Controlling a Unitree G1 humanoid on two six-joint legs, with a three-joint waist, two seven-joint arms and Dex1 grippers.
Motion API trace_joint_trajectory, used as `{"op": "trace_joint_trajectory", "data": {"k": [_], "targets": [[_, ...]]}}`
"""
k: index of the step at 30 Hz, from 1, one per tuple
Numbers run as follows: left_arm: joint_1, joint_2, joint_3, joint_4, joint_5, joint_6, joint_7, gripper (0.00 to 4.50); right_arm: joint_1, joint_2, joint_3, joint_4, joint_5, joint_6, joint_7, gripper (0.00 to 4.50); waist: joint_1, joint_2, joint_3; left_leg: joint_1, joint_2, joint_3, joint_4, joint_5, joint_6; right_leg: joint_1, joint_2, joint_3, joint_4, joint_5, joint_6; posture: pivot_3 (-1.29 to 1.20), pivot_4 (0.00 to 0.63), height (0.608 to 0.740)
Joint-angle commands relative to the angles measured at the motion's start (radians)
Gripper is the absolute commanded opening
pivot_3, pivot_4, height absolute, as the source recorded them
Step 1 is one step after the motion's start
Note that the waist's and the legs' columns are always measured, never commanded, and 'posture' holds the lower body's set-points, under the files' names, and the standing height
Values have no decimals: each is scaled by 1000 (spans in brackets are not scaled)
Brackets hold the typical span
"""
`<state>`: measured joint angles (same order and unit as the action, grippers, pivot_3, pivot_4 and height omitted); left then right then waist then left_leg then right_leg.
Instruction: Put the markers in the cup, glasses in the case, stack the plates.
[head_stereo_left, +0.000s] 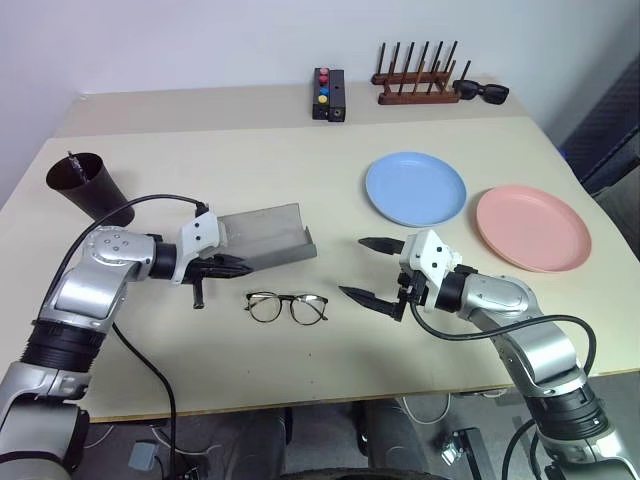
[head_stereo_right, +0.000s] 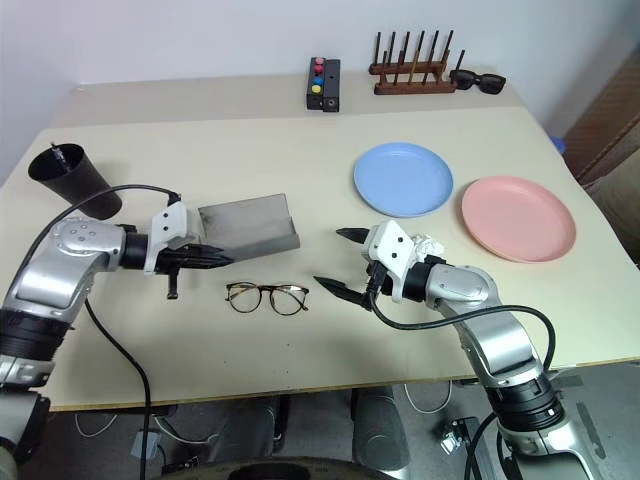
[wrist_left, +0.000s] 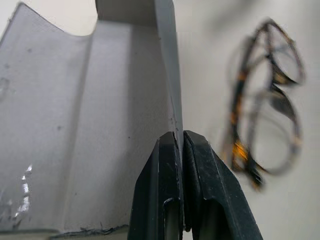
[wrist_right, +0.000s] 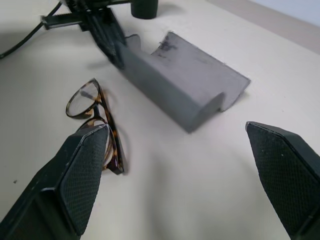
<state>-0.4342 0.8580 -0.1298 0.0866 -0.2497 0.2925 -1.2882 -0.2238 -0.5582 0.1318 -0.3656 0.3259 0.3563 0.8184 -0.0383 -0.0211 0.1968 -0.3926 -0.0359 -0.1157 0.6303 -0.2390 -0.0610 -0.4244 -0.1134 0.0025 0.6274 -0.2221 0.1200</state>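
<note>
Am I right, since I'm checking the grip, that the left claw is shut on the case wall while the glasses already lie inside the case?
Partly. The left claw is shut on the wall of the case, but the glasses are not inside it: the left eye view shows them lying on the table just in front of the open case, apart from it.

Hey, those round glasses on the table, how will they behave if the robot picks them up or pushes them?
The glasses look thin-framed, so probably light and easily bent by a hard pinch. They lie flat with the arms folded, so a push would likely slide them across the smooth table, not roll them. The open right tool would probably grip the rim better than the lenses, which look smooth and slippery.
</note>
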Motion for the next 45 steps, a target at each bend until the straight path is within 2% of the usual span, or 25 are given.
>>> {"op": "trace_joint_trajectory", "data": {"k": [1,7,10,14,21,25,29,35,44,45], "targets": [[34,30,19,-51,3,-45,-28,181,-26,11,-3,-17,11,-17,9,4500,3,0,0,0,0,0,0,0,0,0,0,0,0,0,0,0,150,734],[53,31,4,-31,50,-137,-25,181,-39,21,9,-4,8,-22,20,4500,8,0,0,0,0,0,0,0,0,0,0,0,0,0,0,0,150,734],[27,20,5,28,80,-177,-1,1093,-39,26,15,-7,8,-21,22,4500,17,0,0,0,0,0,0,0,0,0,0,0,0,0,0,0,150,734],[10,8,18,50,73,-189,9,2999,-36,22,10,-12,11,-17,27,4500,22,0,0,0,0,1,0,0,0,0,0,0,0,0,0,0,150,734],[-43,10,117,-55,-120,-5,-33,2999,-32,8,-1,-11,15,-12,38,4500,22,0,0,0,0,0,1,0,0,0,0,0,0,0,1,0,150,734],[-26,26,95,-198,-151,49,-58,2999,-32,5,0,-9,18,-7,47,4500,20,0,0,0,0,0,0,0,0,0,0,0,0,1,2,0,150,734],[2,23,-15,-305,-62,27,-51,2999,-28,-11,9,-11,19,6,68,4500,21,0,0,0,0,1,0,0,0,0,0,0,0,0,1,0,150,734],[-40,-28,-174,-291,81,-11,-27,2999,-5,-41,15,-24,5,14,85,4500,25,0,0,0,0,1,1,0,0,0,0,0,0,0,0,0,150,734],[-100,-80,-258,-197,179,-75,-37,2999,36,-67,9,-59,8,26,86,4500,22,0,0,0,0,1,1,0,0,1,0,0,0,0,0,0,150,734],[-103,-83,-260,-188,181,-81,-40,2768,37,-66,8,-60,7,27,84,4500,23,0,0,0,0,1,1,0,0,1,0,0,0,0,0,0,150,734]]}}
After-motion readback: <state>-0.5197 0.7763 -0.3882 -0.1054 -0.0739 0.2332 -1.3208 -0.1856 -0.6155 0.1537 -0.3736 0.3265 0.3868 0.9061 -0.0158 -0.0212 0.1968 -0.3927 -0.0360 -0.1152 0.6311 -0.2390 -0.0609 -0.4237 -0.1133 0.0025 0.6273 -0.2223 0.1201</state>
